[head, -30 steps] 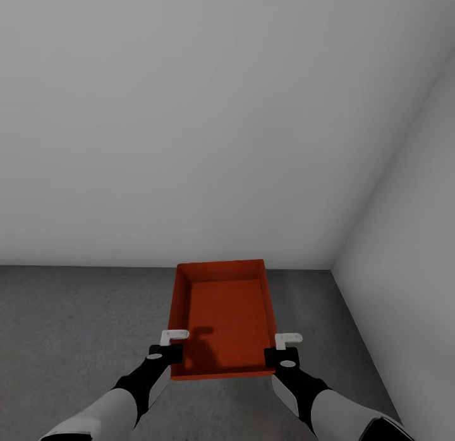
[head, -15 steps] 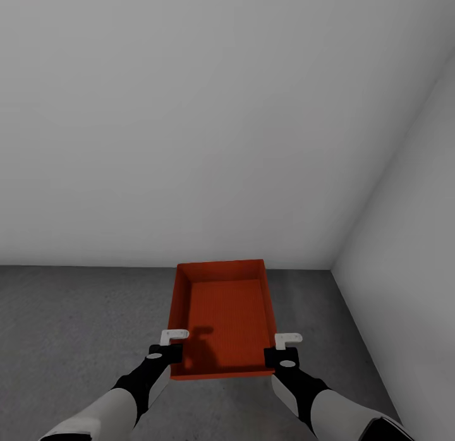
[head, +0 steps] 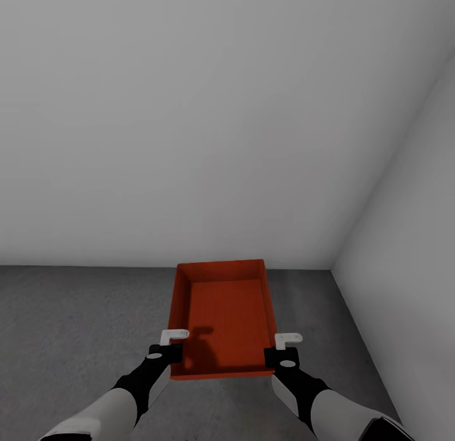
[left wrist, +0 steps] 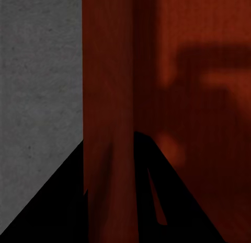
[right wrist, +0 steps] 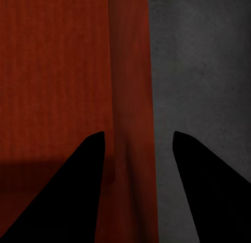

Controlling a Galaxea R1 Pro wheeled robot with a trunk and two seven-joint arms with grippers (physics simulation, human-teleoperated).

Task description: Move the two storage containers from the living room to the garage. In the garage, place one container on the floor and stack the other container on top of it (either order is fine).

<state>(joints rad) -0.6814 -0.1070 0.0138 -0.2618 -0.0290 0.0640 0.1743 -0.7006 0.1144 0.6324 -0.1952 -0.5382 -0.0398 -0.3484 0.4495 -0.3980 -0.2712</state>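
Presently noted, left to right: left pincer (head: 165, 352) clamped over left wall of storage container (head: 224, 321); container open-topped, orange-red, ribbed bottom bare, nothing inside, held level above grey concrete floor (head: 63, 327) near white wall (head: 189, 125) corner; right pincer (head: 282, 356) straddling right wall (right wrist: 130, 96), fingers (right wrist: 73, 191) either side, contact uncertain.

Bare garage: white walls (head: 189, 112), concrete floor (head: 63, 327)
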